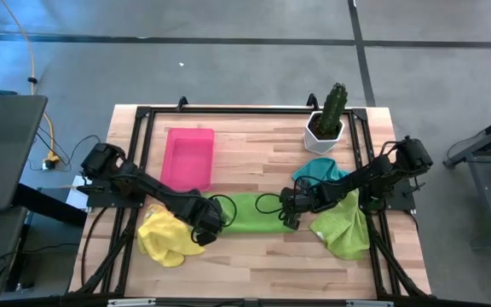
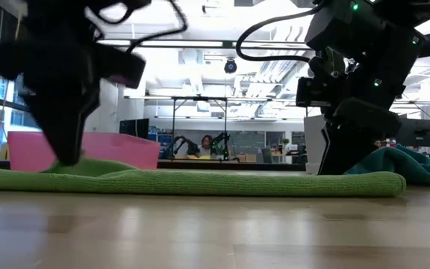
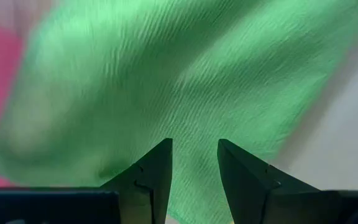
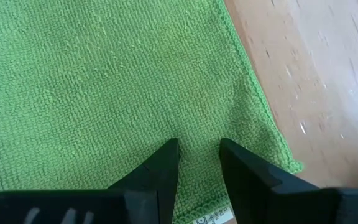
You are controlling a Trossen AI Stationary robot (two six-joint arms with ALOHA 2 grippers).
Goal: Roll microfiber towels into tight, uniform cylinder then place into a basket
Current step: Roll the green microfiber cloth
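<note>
A green towel [image 1: 250, 213] lies spread flat on the table's middle; in the low view it is a long low strip [image 2: 200, 181]. My left gripper [image 1: 207, 225] points down over the towel's left end [image 3: 166, 81], fingers a little apart. My right gripper [image 1: 290, 217] slants down onto the towel's right end, fingers also a little apart. A yellow towel [image 1: 164, 236] lies crumpled at the near left, a teal one [image 1: 318, 170] and a lime green one [image 1: 345, 226] at the right. The pink basket [image 1: 187, 158] stands behind the left arm. My left gripper has its fingertips [image 3: 160, 155] down over the green towel's left end [image 2: 88, 168]; whether they touch the cloth I cannot tell. My right gripper sets both fingertips [image 4: 169, 152] on the towel's top, close to a corner [image 4: 291, 165] at its right end. It comes slanting down from the right. Flat cloth shows in the gap between the fingers, and the towel lies on the table.
A white pot with a green cactus [image 1: 326, 119] stands at the far right. A black frame [image 1: 228, 109] runs around the tabletop. Bare wood [image 1: 254, 264] lies in front of the green towel.
</note>
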